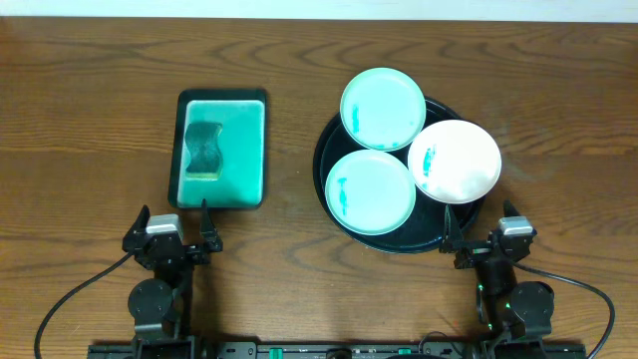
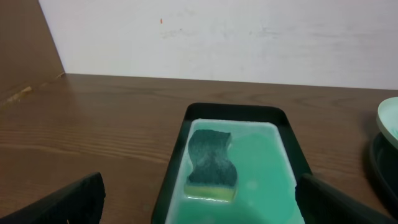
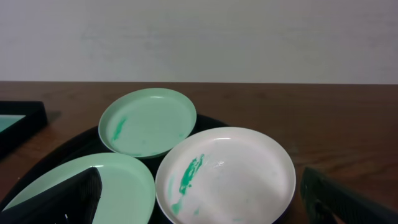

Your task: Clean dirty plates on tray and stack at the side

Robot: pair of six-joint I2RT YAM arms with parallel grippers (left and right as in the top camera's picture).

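Three small round plates lie on the black round tray. A mint plate is at the back, a mint plate at the front left, and a white plate at the right, overhanging the rim. Each has a teal smear. In the right wrist view the white plate lies just ahead of my open, empty right gripper, with the back mint plate beyond. My left gripper is open and empty at the near end of the teal tray. My right gripper sits just in front of the black tray.
A teal rectangular tray with a dark rim holds a dark green sponge with a yellow underside, also in the left wrist view. A pale wall runs along the table's far edge.
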